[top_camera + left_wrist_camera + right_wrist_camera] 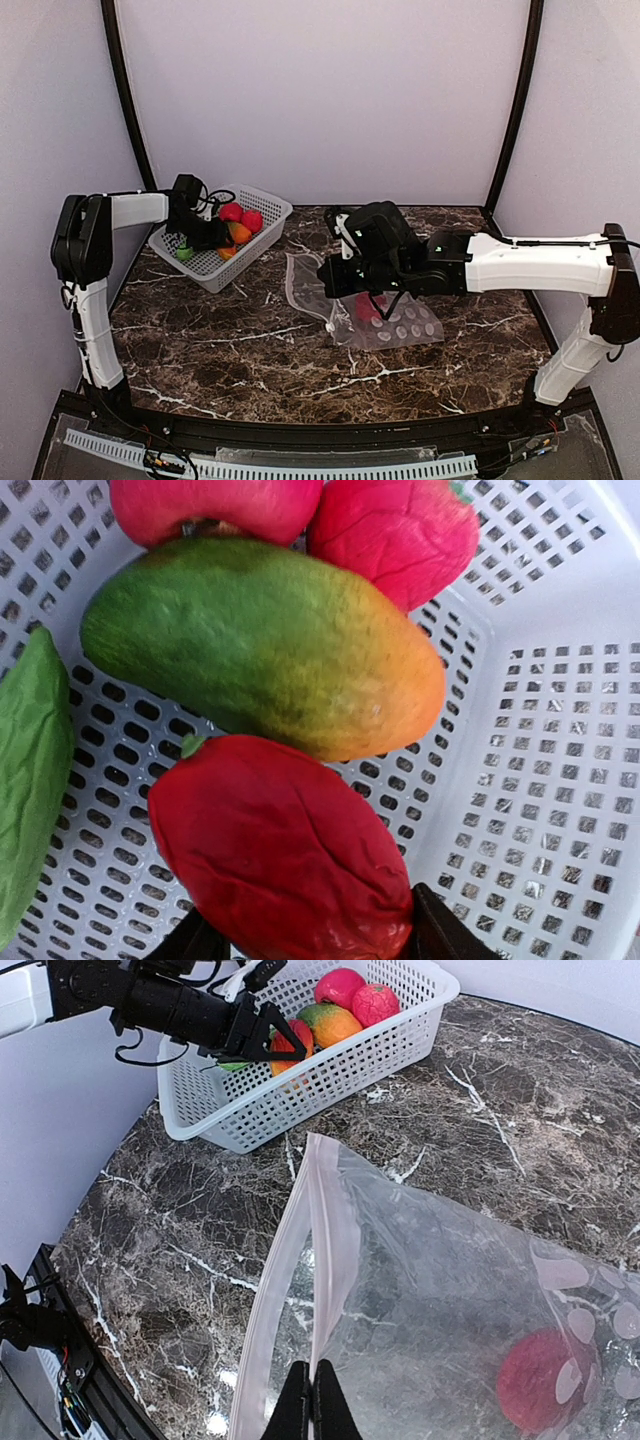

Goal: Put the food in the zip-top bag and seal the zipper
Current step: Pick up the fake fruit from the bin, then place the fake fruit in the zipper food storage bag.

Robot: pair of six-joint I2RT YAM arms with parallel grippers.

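The left pincer [320, 938] sits in the white basket [540, 730], jaws half closed against both sides of a red food piece [280, 850], gripping it for the carry. The right pincer [312, 1405], fully closed, pinches the zipper [325, 1230] edge of the zip-top bag [440, 1290] on the bench [520, 1110], propping its mouth open; one red fruit [545, 1380] lies inside.

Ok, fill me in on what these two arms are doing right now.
The left gripper is down in the white basket, its fingers closed on either side of a red toy fruit that lies next to a mango-like piece. The right gripper is shut on the edge of the zip-top bag by the pinkish zipper, holding its mouth open on the table. One red piece lies inside the bag; the zipper is not sealed.
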